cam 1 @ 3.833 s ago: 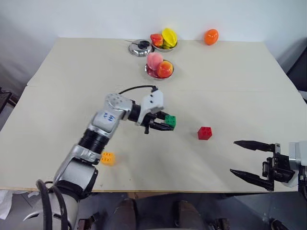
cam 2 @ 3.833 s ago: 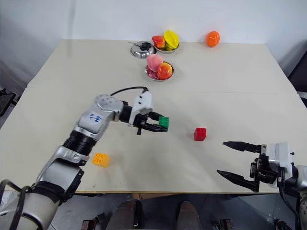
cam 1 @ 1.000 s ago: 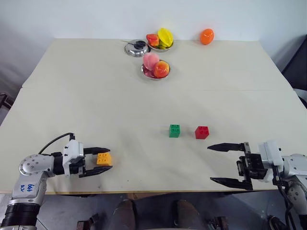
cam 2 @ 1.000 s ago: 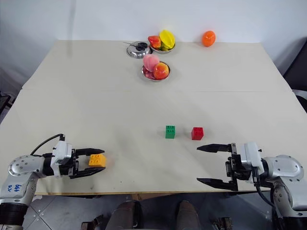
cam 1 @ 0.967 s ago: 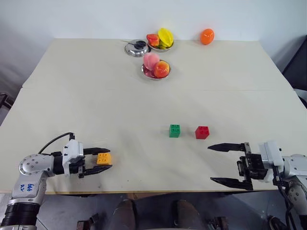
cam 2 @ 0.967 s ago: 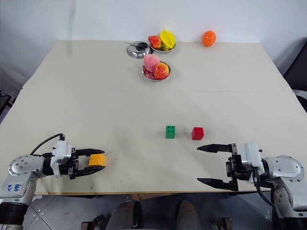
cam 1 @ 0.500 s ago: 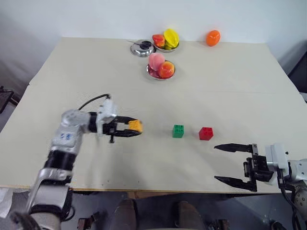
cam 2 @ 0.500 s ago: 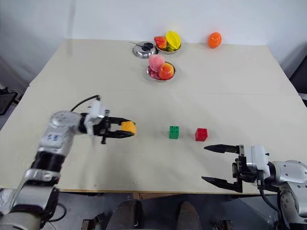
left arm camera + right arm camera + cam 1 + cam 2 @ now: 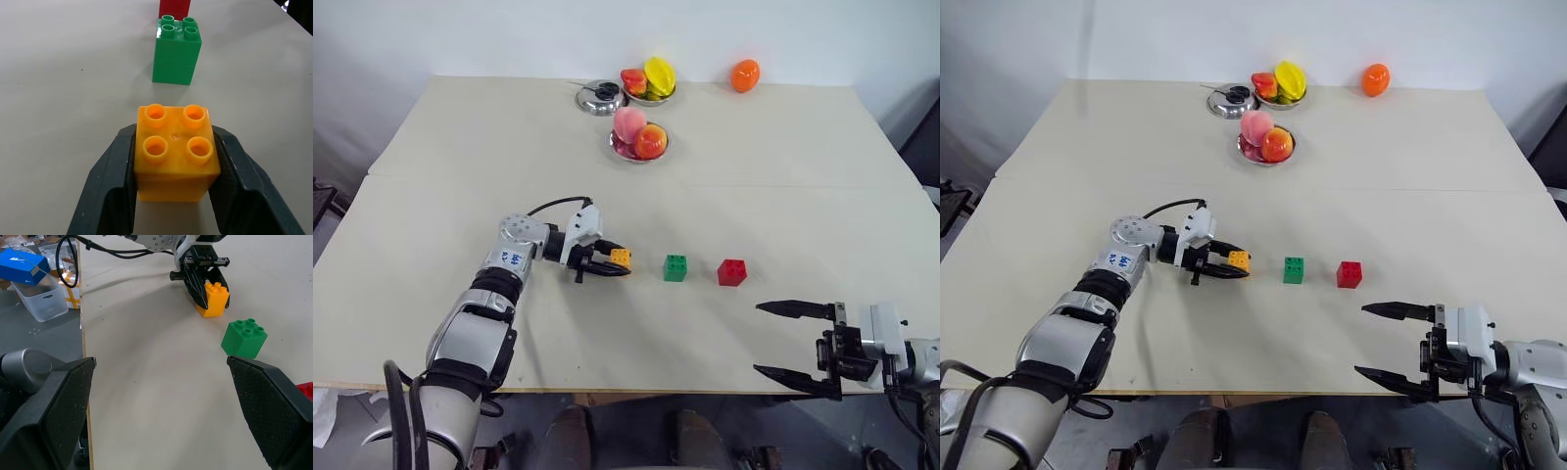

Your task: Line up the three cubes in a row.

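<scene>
Left gripper [image 9: 610,263] clamped on the orange-yellow cube [image 9: 621,258], low over the worktop [image 9: 460,157], just left of the green cube [image 9: 675,267]. Red cube [image 9: 732,272] sat right of green, small gap between, both resting flat. Right gripper [image 9: 795,343] hung spread wide and empty at the near right edge. Risks as I judged them: the carried cube could nudge green out of line if brought in too close, or land off the line and spoil the row.
</scene>
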{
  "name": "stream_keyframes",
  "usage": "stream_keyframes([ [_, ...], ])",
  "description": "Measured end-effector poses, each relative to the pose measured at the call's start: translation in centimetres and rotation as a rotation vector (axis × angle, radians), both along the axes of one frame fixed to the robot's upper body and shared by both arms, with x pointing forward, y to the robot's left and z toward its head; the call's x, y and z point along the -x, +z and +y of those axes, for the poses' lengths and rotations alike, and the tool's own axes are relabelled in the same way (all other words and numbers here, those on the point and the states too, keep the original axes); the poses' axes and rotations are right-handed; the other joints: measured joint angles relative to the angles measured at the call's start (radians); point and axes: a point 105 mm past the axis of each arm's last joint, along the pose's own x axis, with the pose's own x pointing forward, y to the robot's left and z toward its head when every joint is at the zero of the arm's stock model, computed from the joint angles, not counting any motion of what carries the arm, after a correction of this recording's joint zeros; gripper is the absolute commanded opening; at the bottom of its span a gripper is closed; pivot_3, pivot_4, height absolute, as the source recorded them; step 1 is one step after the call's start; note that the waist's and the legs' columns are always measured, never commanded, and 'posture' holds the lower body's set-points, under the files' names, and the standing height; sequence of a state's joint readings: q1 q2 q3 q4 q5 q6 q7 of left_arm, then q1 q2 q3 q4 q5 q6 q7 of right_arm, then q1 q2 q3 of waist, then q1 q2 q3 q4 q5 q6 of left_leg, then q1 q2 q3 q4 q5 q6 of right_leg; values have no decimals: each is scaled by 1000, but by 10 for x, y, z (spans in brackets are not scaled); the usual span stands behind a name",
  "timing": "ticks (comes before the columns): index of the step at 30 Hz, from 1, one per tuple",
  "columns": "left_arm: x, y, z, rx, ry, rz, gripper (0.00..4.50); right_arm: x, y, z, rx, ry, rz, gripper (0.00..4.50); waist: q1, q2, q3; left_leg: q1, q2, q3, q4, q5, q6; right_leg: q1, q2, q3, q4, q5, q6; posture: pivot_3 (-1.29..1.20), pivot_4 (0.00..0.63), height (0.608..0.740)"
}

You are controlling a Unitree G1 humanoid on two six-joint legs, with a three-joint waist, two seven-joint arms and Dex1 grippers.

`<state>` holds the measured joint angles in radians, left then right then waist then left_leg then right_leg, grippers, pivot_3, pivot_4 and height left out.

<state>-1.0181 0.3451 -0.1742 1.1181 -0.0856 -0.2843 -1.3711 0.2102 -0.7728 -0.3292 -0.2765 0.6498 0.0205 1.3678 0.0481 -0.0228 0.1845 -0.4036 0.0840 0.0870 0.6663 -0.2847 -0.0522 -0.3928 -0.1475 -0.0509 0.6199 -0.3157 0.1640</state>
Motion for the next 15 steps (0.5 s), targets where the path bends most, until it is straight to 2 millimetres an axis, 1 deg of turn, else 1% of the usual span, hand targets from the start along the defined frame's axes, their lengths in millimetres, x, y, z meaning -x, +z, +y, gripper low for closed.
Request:
stream_keyframes([
  [6,0,0,1,-10,-13,-3,1520,0,1,1,-1,-9,-4,4500,0,0,0,0,0,0,0,0,0,0,0,0,0,0,0,0,150,740],
  [7,0,0,1,-10,-13,1,2080,0,1,1,0,-8,-7,4500,0,0,0,0,0,0,0,0,0,0,0,0,0,0,0,0,150,740],
  [9,0,-2,2,-18,-6,18,2478,0,1,1,-1,-9,-9,4500,-1,0,0,0,0,0,0,0,0,0,0,0,0,0,0,0,150,740],
  [11,1,-4,5,-6,-2,30,3126,-1,1,2,-4,-14,-10,4500,-1,0,0,0,0,0,0,0,0,0,0,0,0,0,0,0,150,740],
  [12,3,-2,8,19,-11,25,3528,-1,2,2,-5,-16,-12,4500,-1,0,0,0,0,0,0,0,0,0,0,0,1,0,0,0,150,740],
  [13,4,0,11,30,-15,17,3690,-1,2,1,-6,-17,-12,4500,-2,0,0,0,0,0,-1,0,0,0,0,0,1,0,0,0,150,740],
  [15,9,8,22,54,-48,-12,3690,-1,2,1,-5,-20,-14,4500,-4,0,0,0,0,0,-1,0,0,-1,0,0,2,0,0,0,150,740],
])
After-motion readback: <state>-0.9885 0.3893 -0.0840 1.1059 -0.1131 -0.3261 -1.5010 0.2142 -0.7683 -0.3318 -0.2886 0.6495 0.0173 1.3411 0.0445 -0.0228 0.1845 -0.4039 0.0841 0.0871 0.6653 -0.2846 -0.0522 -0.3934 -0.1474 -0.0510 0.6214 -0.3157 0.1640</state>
